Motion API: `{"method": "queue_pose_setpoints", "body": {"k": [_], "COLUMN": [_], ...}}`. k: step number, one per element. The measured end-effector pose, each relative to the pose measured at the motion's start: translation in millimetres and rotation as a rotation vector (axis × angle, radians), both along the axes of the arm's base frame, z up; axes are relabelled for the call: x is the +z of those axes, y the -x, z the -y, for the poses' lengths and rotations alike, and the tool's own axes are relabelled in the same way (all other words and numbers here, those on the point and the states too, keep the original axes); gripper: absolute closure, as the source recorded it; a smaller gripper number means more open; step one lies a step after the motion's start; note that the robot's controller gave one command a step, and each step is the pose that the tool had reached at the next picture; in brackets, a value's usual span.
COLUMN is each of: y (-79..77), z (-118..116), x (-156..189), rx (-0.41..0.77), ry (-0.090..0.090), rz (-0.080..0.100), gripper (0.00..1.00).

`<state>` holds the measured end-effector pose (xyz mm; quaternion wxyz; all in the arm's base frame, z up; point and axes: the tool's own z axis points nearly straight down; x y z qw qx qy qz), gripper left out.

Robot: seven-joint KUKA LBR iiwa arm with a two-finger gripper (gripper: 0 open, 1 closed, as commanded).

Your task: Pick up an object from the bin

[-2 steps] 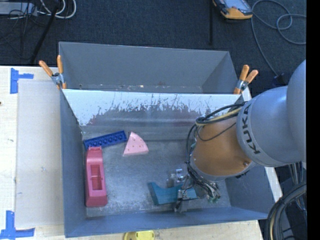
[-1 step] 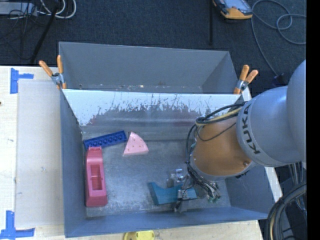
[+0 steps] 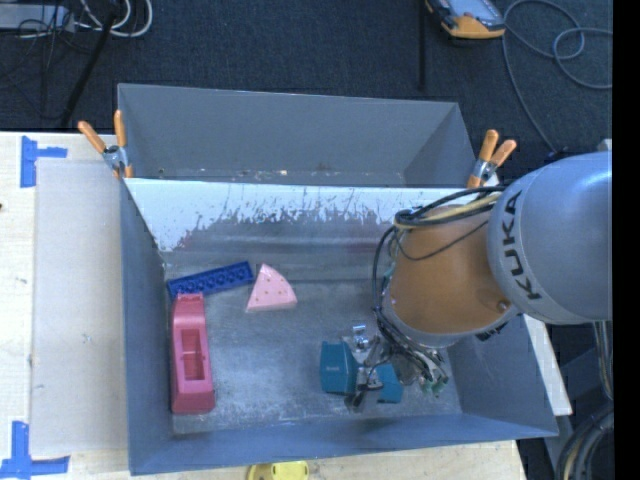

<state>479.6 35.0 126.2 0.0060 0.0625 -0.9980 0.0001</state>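
My gripper (image 3: pixel 362 373) is low in the bin's front right part, under the orange wrist cover. Its fingers (image 3: pixel 356 396) reach down beside a teal blue block (image 3: pixel 337 366) that lies on the bin floor, with more teal showing on the gripper's right side (image 3: pixel 389 391). The block sits against the fingers; whether it is gripped between them I cannot make out.
A pink wedge (image 3: pixel 270 290) lies in the middle of the floor. A flat blue brick (image 3: pixel 210 279) lies at the left rear. Along the left wall lies a long pink tape dispenser (image 3: pixel 191 352).
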Motion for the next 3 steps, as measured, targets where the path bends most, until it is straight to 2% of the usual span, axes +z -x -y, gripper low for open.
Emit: {"method": "queue_pose_setpoints", "body": {"k": [1, 2, 3], "y": [-0.5, -1.7, 4.1], "z": [-3.2, 12.7, -1.1], "x": [14.1, -8.9, -28.7], "rx": [0.004, 0.062, 0.078], "ry": [-0.002, -0.002, -0.001], "rz": [0.004, 0.019, -0.002], "gripper": [1.0, 1.0, 1.0]}}
